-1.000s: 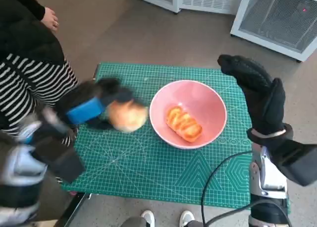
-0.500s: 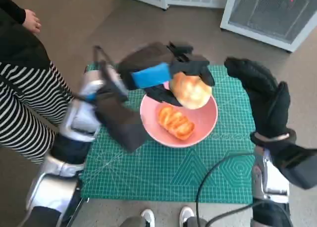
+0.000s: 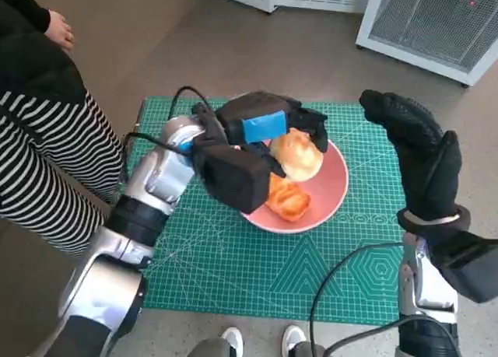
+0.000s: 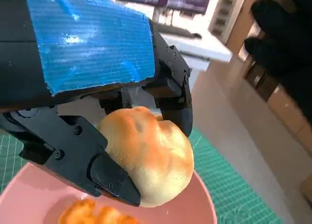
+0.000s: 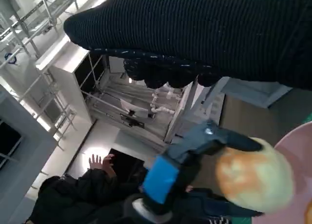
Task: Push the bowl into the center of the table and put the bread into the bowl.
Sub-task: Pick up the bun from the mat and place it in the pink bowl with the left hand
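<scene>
A small table covered by a green cutting mat (image 3: 233, 271) with a white grid stands on a grey-brown floor (image 3: 202, 54). At the far side stand two white units with grilled fronts (image 3: 436, 22), one of them at the right corner. A person in a black top and striped skirt (image 3: 47, 162) stands at the table's left edge. A pair of white shoes (image 3: 261, 343) shows at its near edge.

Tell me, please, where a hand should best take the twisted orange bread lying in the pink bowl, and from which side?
Probably across its narrow middle, from above: the twisted bread lies flat in the bowl, whose raised rim blocks a side approach. The left hand with the round bun hangs over it.
</scene>
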